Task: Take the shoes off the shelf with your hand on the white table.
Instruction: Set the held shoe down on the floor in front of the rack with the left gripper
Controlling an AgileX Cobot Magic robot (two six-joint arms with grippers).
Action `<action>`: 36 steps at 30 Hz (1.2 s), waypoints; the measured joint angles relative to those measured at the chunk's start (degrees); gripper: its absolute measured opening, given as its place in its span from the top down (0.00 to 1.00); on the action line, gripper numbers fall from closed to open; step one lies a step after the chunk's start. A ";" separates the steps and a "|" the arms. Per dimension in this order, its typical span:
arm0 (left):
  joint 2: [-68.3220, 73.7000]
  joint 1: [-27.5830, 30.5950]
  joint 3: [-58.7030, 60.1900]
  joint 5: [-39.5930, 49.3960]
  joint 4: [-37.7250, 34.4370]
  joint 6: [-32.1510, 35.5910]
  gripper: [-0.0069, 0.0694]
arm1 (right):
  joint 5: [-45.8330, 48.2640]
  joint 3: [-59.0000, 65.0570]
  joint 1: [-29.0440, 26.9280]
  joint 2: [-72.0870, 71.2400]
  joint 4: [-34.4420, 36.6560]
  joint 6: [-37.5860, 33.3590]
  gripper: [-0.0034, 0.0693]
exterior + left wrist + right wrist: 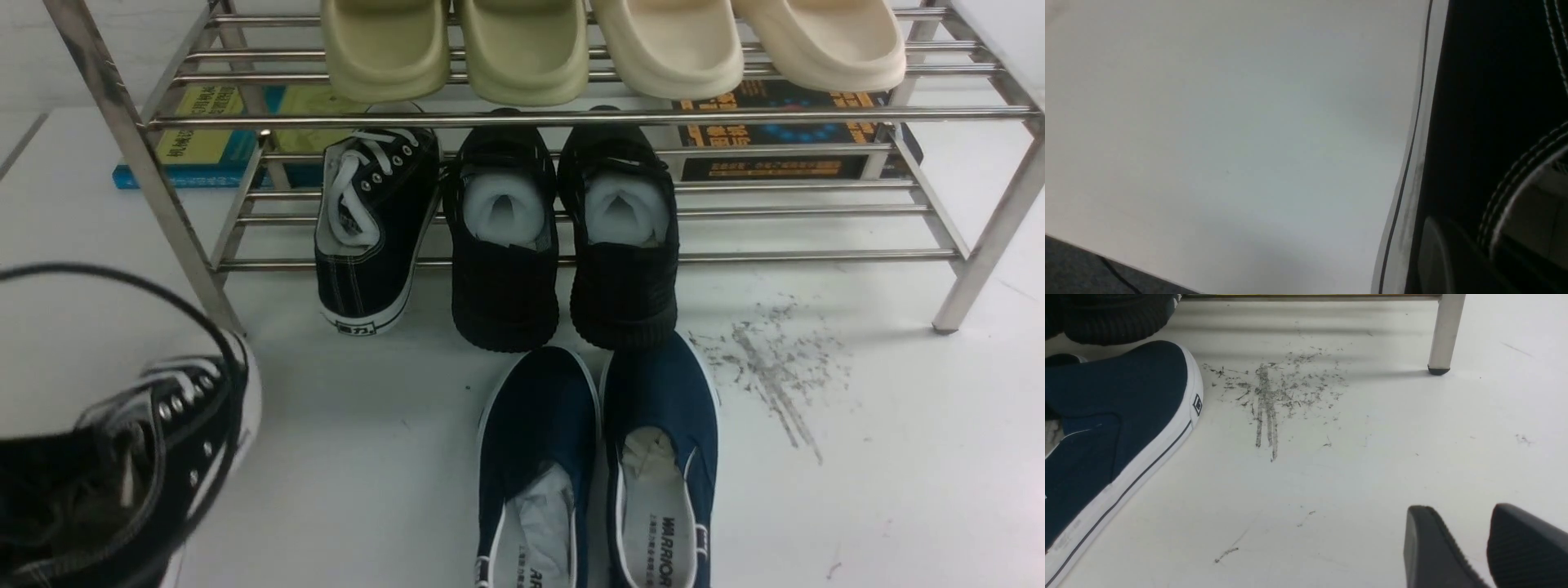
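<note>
One black canvas sneaker (367, 237) with white laces stands on the lower tier of the steel shelf (571, 117), its heel hanging over the front rod. The other sneaker (155, 441) is tilted at the front left, off the shelf, over the white table (898, 490). In the left wrist view its white sole and black canvas (1478, 122) fill one side, and a dark finger (1433, 257) of my left gripper presses against its wall; the other finger is hidden. My right gripper (1457, 510) hovers open and empty over the table, beside the grey scuff marks (1274, 388).
Two black knit shoes (506, 261) (624, 253) sit beside the shelved sneaker. Navy slip-ons (535, 457) (661, 441) lie on the table in front. Pale slides (457, 49) (735, 41) fill the top tier. Books (204, 139) (784, 139) lie behind. A shelf leg (1443, 335) stands near my right gripper.
</note>
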 joint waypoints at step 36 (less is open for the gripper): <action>9.29 0.00 13.17 -23.68 -15.11 11.70 0.89 | 0.00 0.00 0.00 0.00 0.00 0.00 0.63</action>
